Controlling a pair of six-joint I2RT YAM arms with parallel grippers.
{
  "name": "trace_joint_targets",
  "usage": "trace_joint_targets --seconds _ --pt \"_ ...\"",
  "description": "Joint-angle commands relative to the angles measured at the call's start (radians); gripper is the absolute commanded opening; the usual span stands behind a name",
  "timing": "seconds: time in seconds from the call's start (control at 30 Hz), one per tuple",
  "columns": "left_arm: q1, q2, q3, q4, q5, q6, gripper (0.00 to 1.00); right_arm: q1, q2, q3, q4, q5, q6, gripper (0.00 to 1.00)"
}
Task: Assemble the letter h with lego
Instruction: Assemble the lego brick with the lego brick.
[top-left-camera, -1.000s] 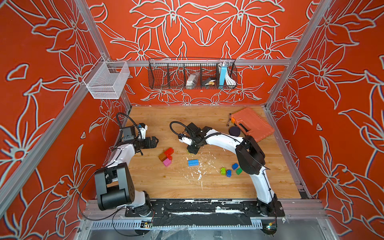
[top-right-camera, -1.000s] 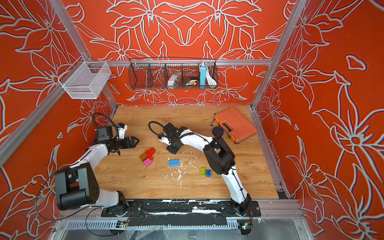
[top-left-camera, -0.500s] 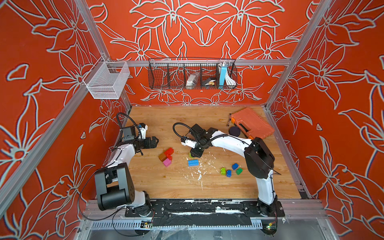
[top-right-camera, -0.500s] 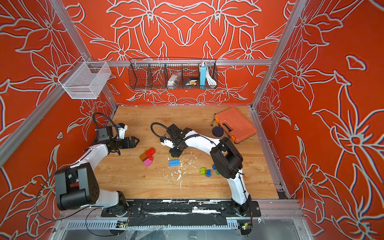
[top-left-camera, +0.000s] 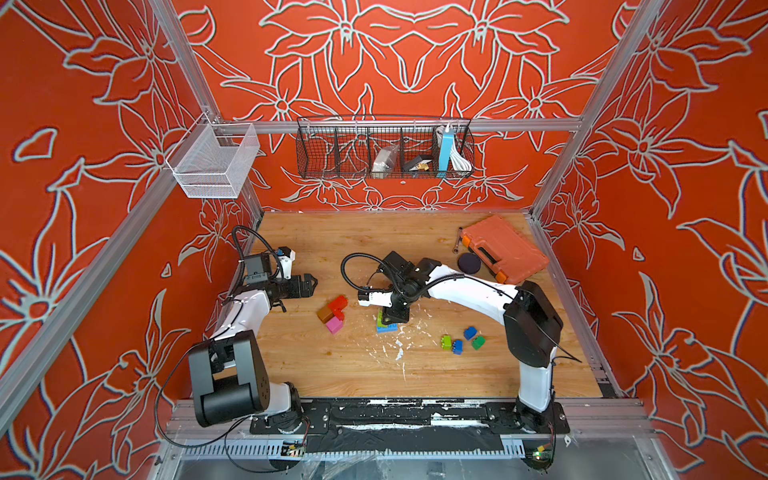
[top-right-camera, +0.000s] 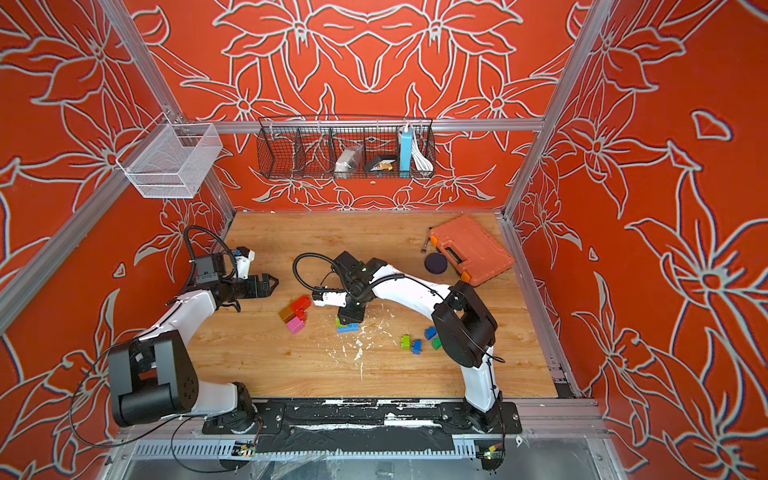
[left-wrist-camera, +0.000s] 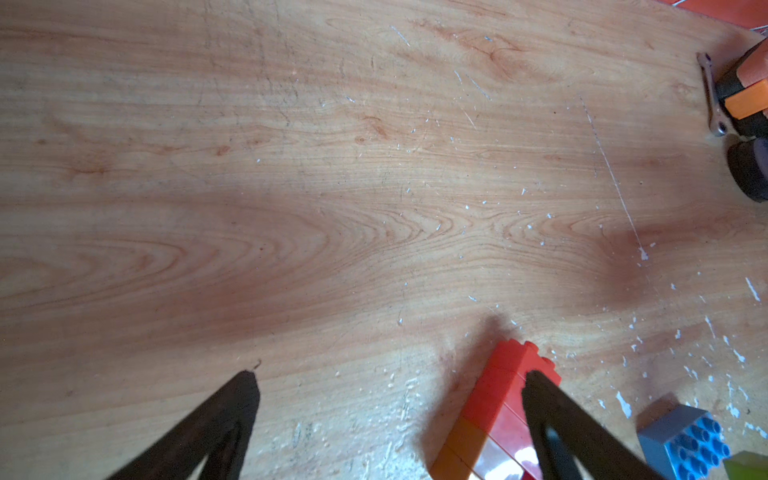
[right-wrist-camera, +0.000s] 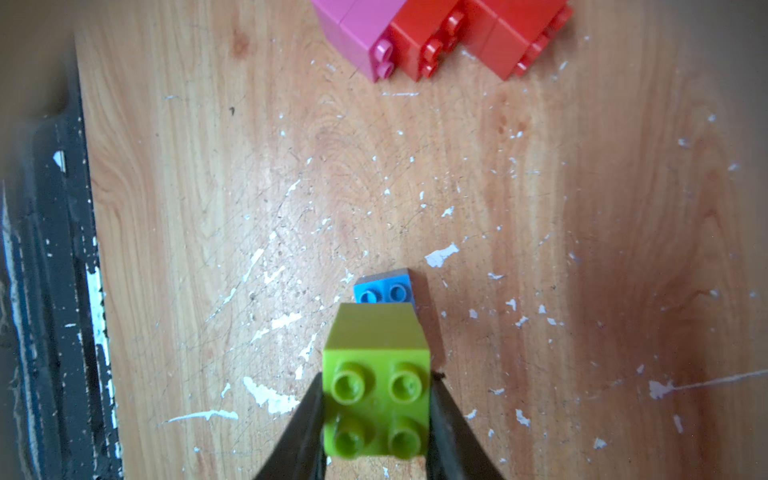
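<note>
My right gripper (right-wrist-camera: 377, 382) is shut on a lime green lego brick (right-wrist-camera: 376, 386), studs facing the camera. It hangs over a blue brick (right-wrist-camera: 384, 291) and hides most of it; whether the two touch I cannot tell. Both top views show this gripper (top-left-camera: 390, 316) (top-right-camera: 352, 316) above the blue brick (top-left-camera: 387, 329). To its left lies a joined cluster of red, brown and pink bricks (top-left-camera: 332, 312) (right-wrist-camera: 436, 37). My left gripper (top-left-camera: 309, 285) (left-wrist-camera: 390, 380) stands open and empty behind that cluster, with the red bricks (left-wrist-camera: 503, 386) beside one finger.
Loose lime, blue and dark green bricks (top-left-camera: 461, 341) lie to the front right. An orange tool case (top-left-camera: 505, 249), a black disc (top-left-camera: 469, 262) and a small wrench (top-left-camera: 457, 241) sit at the back right. White flecks dot the wooden table (top-left-camera: 353, 374). Wire baskets (top-left-camera: 384, 147) hang on the back wall.
My right arm has carried the lime green brick toward the front, from behind the blue brick to over it, and its elbow swung right. The left arm has not moved.
</note>
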Motion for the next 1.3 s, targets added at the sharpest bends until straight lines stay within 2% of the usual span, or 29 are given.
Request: trace_joint_targets --seconds 0.0,0.23,0.4,0.6,1.07,1.27 --pt "0.006 -0.008 0.004 -0.006 0.011 0.012 0.99 0.014 0.029 0.031 -0.053 -0.021 -0.097 0.24" --pt "0.006 -0.01 0.003 -0.007 0.01 0.013 0.99 0.02 0.045 0.025 -0.042 0.009 -0.19 0.25" --pt "0.008 -0.023 -0.008 -0.006 0.009 0.017 0.99 0.022 0.043 -0.001 0.022 0.021 -0.218 0.25" --pt "0.009 -0.031 -0.014 -0.005 0.016 0.021 0.99 0.022 0.067 0.023 0.008 0.046 -0.255 0.25" --pt "0.01 -0.026 -0.01 -0.008 0.024 0.025 0.99 0.025 0.134 0.02 -0.043 0.096 -0.23 0.25" --pt "0.01 -0.025 -0.007 -0.012 0.027 0.026 0.99 0.058 0.214 0.067 -0.165 0.195 -0.218 0.23"
